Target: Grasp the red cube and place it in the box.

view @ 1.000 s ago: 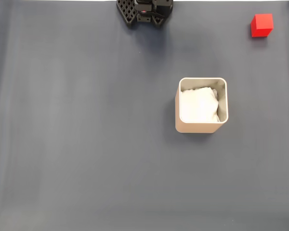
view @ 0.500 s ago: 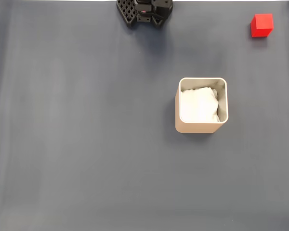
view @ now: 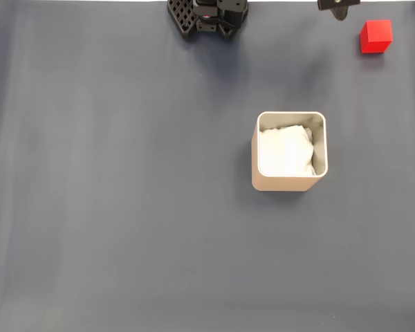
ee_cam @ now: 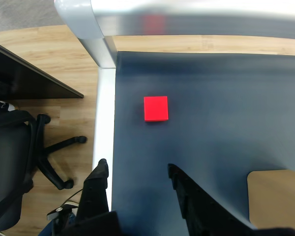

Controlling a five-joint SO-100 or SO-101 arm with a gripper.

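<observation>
1. red cube (view: 376, 36) (ee_cam: 156, 108) resting on the dark mat, well apart from the box (view: 289, 183), toward the far right corner in the fixed view.
2. gripper (ee_cam: 137, 172) fingers spread apart, empty, short of the cube in the wrist view.
3. best to advance until the cube sits between the fingers, squared to its faces.
4. then lower and close gently.

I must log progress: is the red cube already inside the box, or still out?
Out. The cube lies on the mat far from the box, which holds white paper.
</observation>
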